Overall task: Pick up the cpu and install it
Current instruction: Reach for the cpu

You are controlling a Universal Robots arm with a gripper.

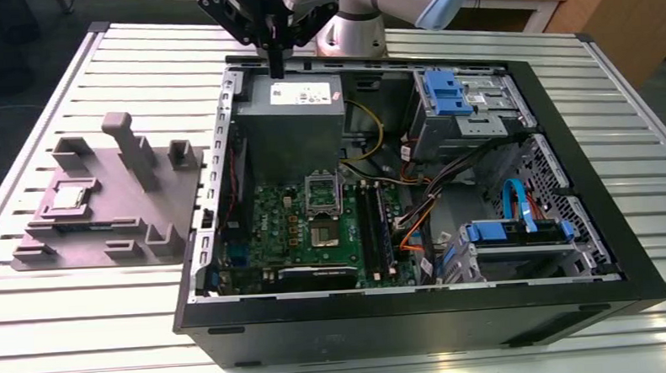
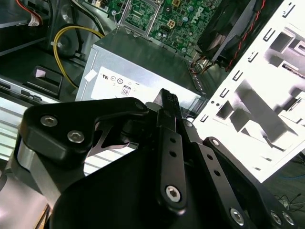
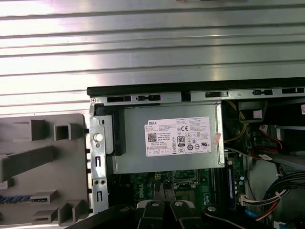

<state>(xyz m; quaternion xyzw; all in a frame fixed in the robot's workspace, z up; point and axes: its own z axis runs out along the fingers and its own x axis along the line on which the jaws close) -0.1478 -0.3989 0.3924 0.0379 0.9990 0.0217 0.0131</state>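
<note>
In the exterior view my gripper (image 1: 275,68) hangs above the far edge of the open computer case (image 1: 406,318), over the power supply (image 1: 290,112). Its fingers are pressed together with nothing between them. The cpu (image 1: 70,196) lies flat on the grey fixture (image 1: 165,202), outside the case and well apart from the gripper, toward the exterior view's left.

In the second wrist view the fingers (image 2: 169,109) look closed and empty above the power supply.

In the first wrist view the fixture sits just beside the case, and I see the motherboard (image 3: 200,188) beyond the power supply.
</note>
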